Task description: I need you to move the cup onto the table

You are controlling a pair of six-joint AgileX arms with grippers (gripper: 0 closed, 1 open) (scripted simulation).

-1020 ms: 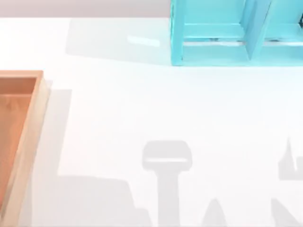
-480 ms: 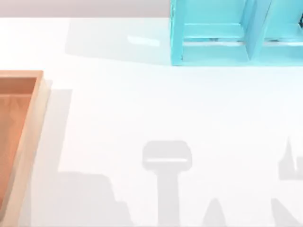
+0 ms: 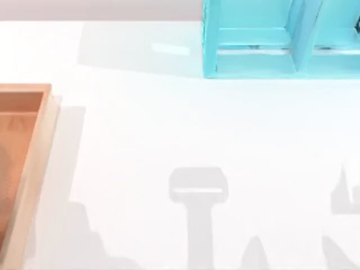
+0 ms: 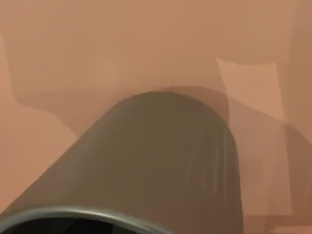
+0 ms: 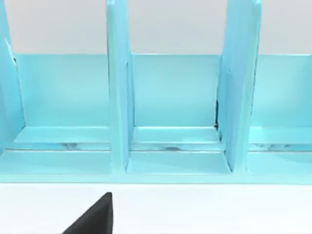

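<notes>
Jaws' grip state can't be told; cup [image 4: 161, 161] looms cropped against tray [image 3: 42, 140]; table [image 3: 197, 124] beside it.

A matt, dull grey cup [image 4: 161, 165] lies against a smooth orange-brown wooden tray [image 3: 39, 146], beside the plain smooth white table [image 3: 185, 124] and a glossy turquoise painted shelf unit [image 3: 253, 62].

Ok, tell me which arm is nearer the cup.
Left. Its wrist camera looks at the cup close up, over the wooden tray; the right arm faces the turquoise shelf, away from the tray.
</notes>
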